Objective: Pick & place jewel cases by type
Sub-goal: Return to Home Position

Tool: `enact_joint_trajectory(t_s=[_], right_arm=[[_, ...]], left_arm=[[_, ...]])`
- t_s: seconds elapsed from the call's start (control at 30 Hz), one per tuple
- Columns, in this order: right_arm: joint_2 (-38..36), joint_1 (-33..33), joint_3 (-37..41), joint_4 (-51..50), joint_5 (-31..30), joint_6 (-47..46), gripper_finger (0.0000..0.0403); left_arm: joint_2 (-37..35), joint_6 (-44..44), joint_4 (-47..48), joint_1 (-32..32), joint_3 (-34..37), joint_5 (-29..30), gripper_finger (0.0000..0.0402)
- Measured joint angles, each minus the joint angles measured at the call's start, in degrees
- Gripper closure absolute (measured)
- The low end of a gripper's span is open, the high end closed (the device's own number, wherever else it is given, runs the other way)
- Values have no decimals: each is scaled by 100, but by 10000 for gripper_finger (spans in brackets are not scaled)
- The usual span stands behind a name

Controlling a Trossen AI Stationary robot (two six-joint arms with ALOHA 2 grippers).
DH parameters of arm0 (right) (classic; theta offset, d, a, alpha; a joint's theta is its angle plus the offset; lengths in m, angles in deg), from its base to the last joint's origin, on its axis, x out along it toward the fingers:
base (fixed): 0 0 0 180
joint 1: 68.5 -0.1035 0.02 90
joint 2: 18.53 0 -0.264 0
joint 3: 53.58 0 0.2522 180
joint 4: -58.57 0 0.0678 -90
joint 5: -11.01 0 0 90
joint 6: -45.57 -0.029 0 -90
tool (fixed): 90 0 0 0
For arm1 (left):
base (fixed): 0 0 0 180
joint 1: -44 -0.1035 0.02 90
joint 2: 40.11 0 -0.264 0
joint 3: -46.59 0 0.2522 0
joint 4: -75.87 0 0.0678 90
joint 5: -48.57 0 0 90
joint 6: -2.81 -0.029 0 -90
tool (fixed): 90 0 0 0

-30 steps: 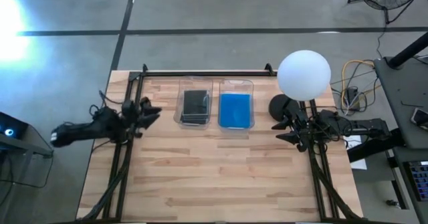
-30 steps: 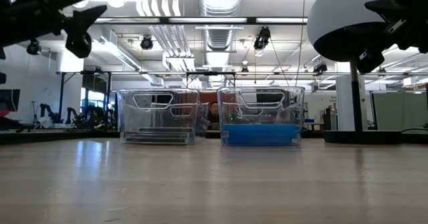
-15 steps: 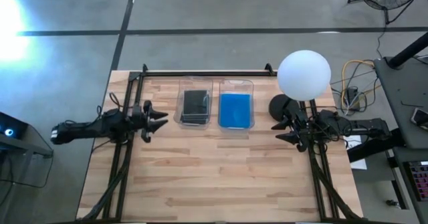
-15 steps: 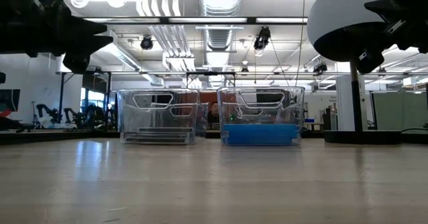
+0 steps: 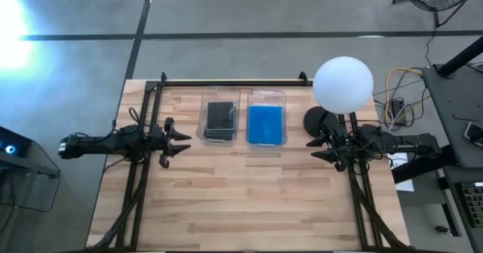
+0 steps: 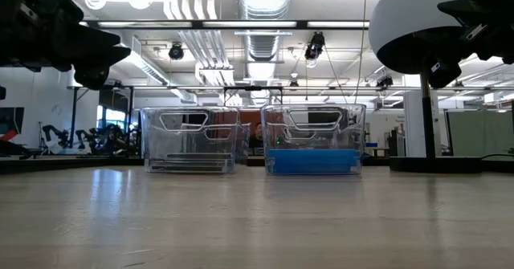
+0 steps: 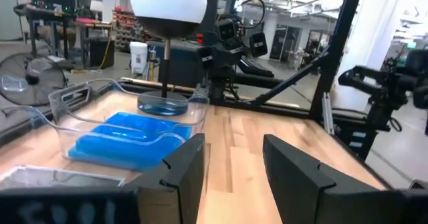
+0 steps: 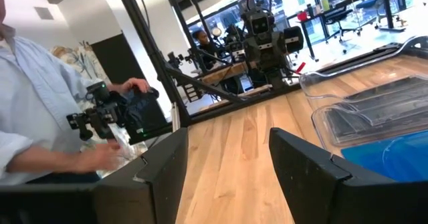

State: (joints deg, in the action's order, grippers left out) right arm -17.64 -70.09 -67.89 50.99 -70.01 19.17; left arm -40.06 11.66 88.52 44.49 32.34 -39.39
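Two clear bins stand side by side near the table's far edge. The left bin point(image 5: 221, 120) holds a stack of dark grey jewel cases point(image 5: 220, 118); the right bin point(image 5: 266, 122) holds bright blue jewel cases point(image 5: 265, 124), also seen in the low view point(image 6: 312, 161) and the left wrist view point(image 7: 127, 138). My left gripper point(image 5: 175, 140) hovers open above the table, just left of the dark-case bin, empty. My right gripper point(image 5: 314, 149) waits open near the table's right edge, right of the blue-case bin, empty.
A white globe lamp point(image 5: 343, 83) on a round dark base point(image 5: 317, 119) stands at the table's far right. Black frame rails run along the left point(image 5: 136, 185), right point(image 5: 362, 200) and far edges. A person in a light shirt point(image 8: 40, 103) stands beyond the table. Bare wood lies toward the near edge.
My left gripper has moved toward the table's near edge and a little right, turning from a slant toward the far side until it points level at the bins. It has stayed open and empty. The right arm has kept still.
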Motion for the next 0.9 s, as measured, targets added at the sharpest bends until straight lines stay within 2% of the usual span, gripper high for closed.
enact_joint_trajectory(t_s=[0.9], right_arm=[[2, -2, -1, 2, 0, -1, 200]], left_arm=[[170, 185, -39, 0, 6, 13, 266]])
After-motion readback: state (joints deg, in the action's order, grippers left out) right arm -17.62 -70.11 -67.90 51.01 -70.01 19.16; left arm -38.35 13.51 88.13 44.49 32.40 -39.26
